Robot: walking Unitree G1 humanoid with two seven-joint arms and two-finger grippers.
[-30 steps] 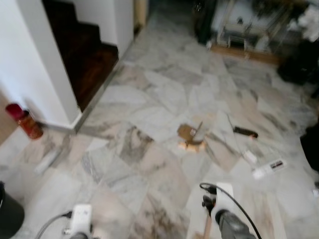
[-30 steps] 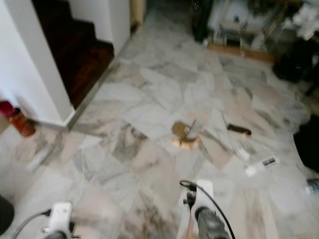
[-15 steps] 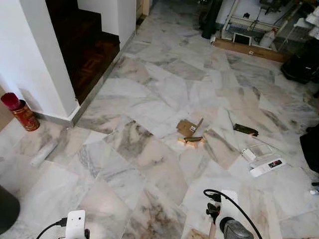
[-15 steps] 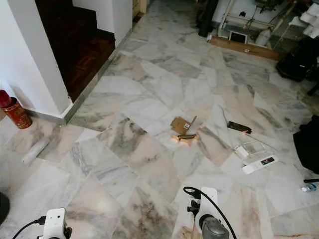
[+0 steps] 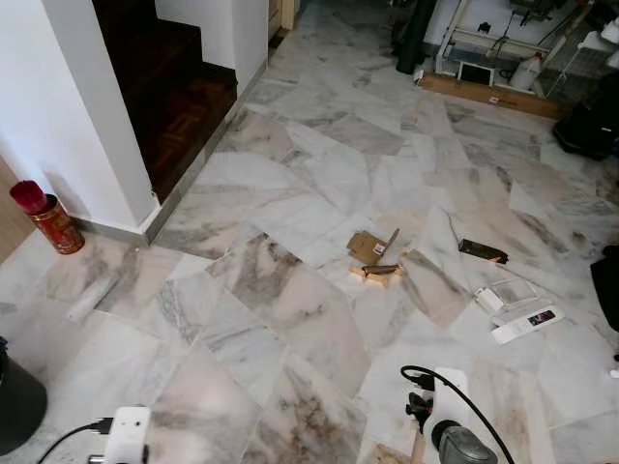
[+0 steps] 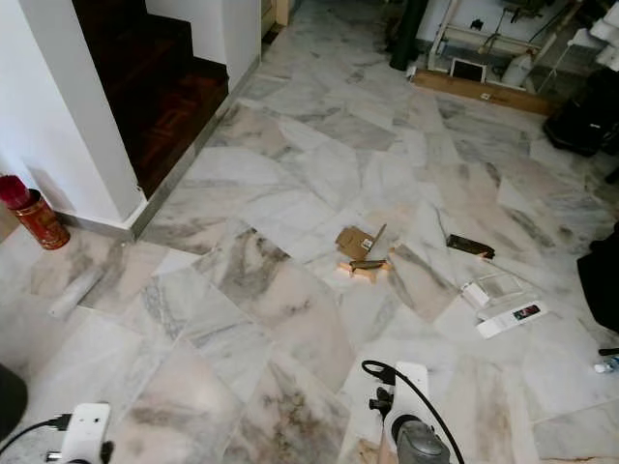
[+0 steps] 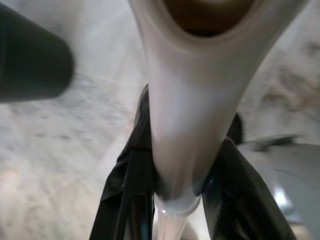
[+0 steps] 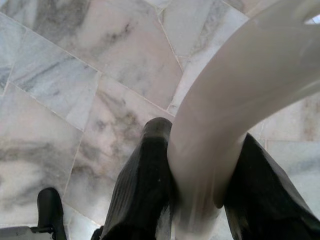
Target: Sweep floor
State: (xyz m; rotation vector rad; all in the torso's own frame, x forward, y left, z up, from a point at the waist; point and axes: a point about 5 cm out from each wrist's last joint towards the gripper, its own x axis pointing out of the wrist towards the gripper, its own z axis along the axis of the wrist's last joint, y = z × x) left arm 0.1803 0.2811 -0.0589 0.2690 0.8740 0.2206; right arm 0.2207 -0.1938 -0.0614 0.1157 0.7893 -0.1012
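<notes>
Litter lies on the marble floor [image 5: 290,319] ahead: a folded cardboard scrap [image 5: 366,246], small wooden pieces [image 5: 375,275], a dark flat item [image 5: 482,251], clear packaging [image 5: 508,293] and a white remote-like bar [image 5: 525,325]. A white roll [image 5: 93,298] lies to the left. My left gripper [image 7: 187,120] is shut on a white plastic handle [image 7: 185,100] with a hole at its end. A curved white handle [image 8: 235,95] is clamped in my right gripper [image 8: 202,145]. Both wrists show at the lower edge of the eye views, the right arm [image 5: 450,430] with a black cable.
A white wall corner [image 5: 87,116] and dark wooden stairs [image 5: 169,87] stand at the left, with a red can [image 5: 48,217] at the wall's foot. A black bin [image 5: 17,401] is at my lower left. Black bags [image 5: 592,126] and a shelf frame [image 5: 484,48] line the far right.
The blur has gone and the camera has shifted slightly. My left wrist now sits lower and further left in view. The litter has not moved on the floor.
</notes>
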